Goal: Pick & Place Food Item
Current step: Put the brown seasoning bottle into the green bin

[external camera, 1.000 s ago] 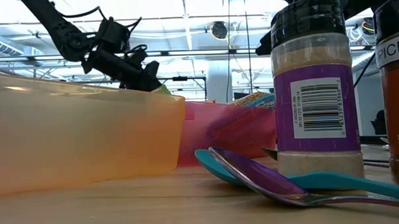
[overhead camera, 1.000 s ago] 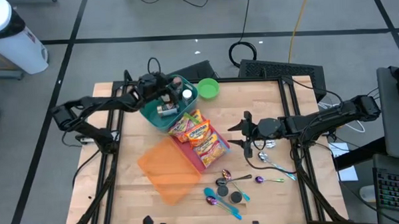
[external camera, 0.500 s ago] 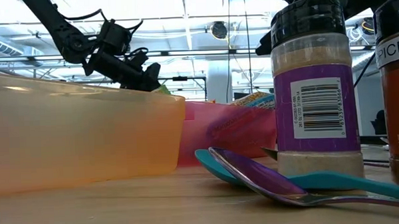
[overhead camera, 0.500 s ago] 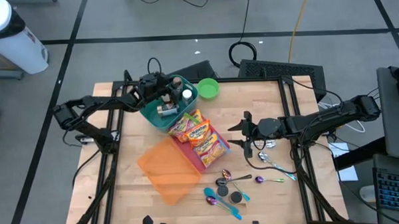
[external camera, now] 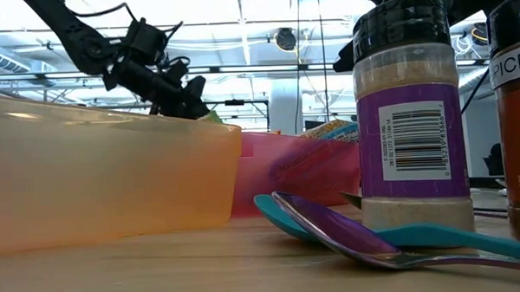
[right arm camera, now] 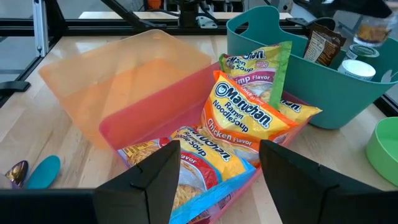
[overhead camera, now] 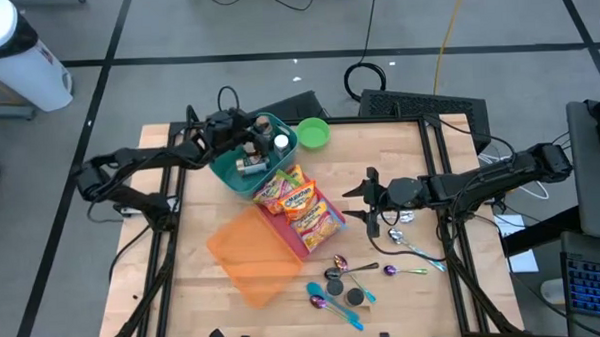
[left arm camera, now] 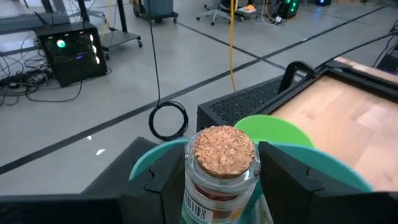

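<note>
Left gripper point(left arm camera: 219, 180) clamps a cork-topped jar point(left arm camera: 224, 163) over the teal basket point(overhead camera: 242, 173).
Since a second ago its arm has shifted slightly toward nine o'clock; right gripper point(overhead camera: 366, 194) waits part-open at three o'clock, unmoved.

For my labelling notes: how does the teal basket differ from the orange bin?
The teal basket is rounded, opaque and holds jars and packets; the orange bin is rectangular, translucent and looks empty. The basket sits at the table's far edge under the left pincer, which holds a cork-topped jar; the bin lies nearer the middle. Both are plastic containers.
</note>
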You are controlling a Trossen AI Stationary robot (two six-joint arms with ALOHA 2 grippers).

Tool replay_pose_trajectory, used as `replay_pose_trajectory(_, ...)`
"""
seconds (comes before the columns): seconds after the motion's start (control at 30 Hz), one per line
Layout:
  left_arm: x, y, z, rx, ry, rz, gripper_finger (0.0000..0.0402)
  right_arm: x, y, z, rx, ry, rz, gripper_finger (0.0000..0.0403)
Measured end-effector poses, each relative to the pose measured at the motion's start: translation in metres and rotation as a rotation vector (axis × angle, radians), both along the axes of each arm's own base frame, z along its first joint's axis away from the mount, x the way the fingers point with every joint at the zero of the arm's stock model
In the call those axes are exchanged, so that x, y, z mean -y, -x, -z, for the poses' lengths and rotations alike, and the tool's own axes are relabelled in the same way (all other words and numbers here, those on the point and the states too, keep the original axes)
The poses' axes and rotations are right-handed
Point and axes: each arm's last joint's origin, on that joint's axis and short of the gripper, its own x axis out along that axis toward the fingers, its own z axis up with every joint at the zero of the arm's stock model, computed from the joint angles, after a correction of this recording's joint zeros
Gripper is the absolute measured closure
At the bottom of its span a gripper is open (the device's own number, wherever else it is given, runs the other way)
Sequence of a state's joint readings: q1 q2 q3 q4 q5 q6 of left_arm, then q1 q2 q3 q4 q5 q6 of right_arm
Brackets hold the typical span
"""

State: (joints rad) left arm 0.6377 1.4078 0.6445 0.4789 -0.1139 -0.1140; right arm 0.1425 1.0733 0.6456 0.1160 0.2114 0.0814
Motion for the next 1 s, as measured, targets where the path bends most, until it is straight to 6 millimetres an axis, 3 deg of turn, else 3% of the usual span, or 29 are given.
replay_pose_trajectory(1.0,0.0007,0.0014,0.0003,-0.039,-0.016,-0.012,0.023,-0.0001,-0.0006,-0.0015,0.016,0.004,-0.002,0.0193)
